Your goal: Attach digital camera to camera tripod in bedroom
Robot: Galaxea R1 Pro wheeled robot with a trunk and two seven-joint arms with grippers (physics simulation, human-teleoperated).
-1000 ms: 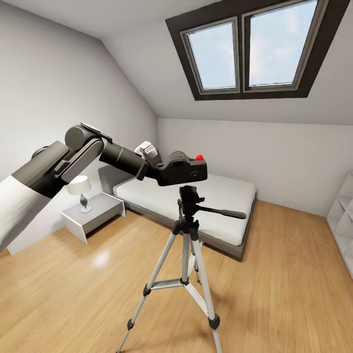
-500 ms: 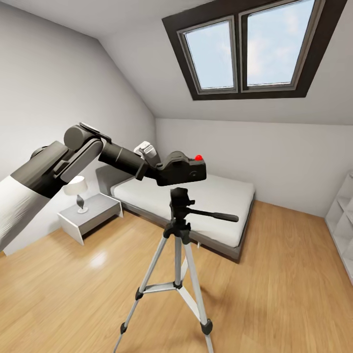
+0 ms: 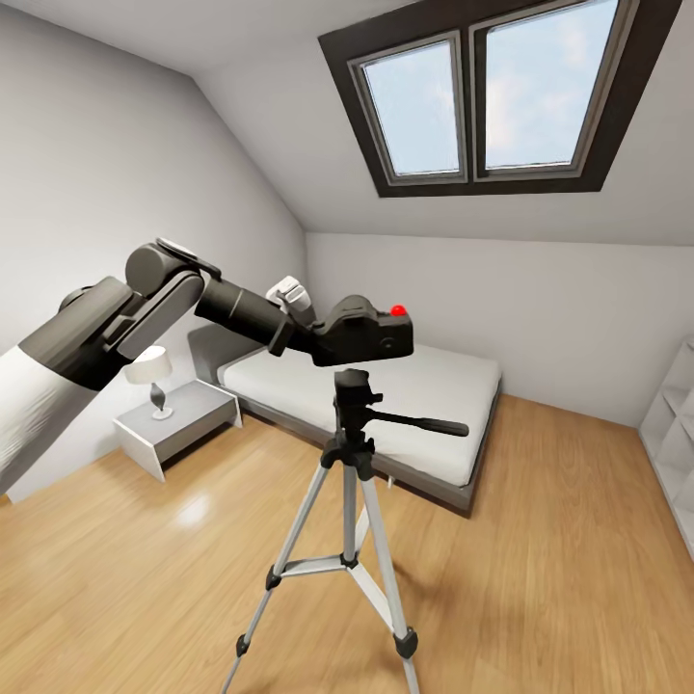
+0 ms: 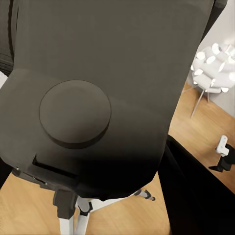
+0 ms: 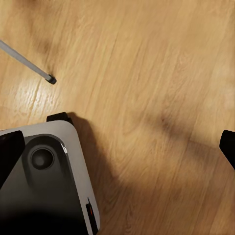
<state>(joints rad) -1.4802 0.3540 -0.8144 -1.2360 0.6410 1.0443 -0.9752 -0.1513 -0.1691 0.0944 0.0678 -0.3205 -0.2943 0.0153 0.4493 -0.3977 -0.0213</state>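
Observation:
The digital camera (image 3: 371, 337), black with a red button on top, is held level in my left gripper (image 3: 330, 339), which is shut on its left end. It hovers right over the black head of the camera tripod (image 3: 352, 390); I cannot tell whether they touch. The tripod's pan handle (image 3: 429, 424) sticks out to the right and its silver legs spread on the wood floor. In the left wrist view the camera's dark body (image 4: 98, 88) takes up most of the picture, with the tripod's legs (image 4: 73, 215) beyond it. My right gripper (image 5: 117, 147) hangs open over the floor.
The grey low bed (image 3: 414, 386) lies behind the tripod, with a grey nightstand (image 3: 183, 424) and white lamp (image 3: 152, 371) to its left. A white shelf (image 3: 675, 424) stands at the right wall. My own base (image 5: 44, 171) and one tripod foot (image 5: 50, 79) sit below the right gripper.
The head view shifted slightly a second ago, then held still. My left gripper has carried the camera a little to the right above the tripod head.

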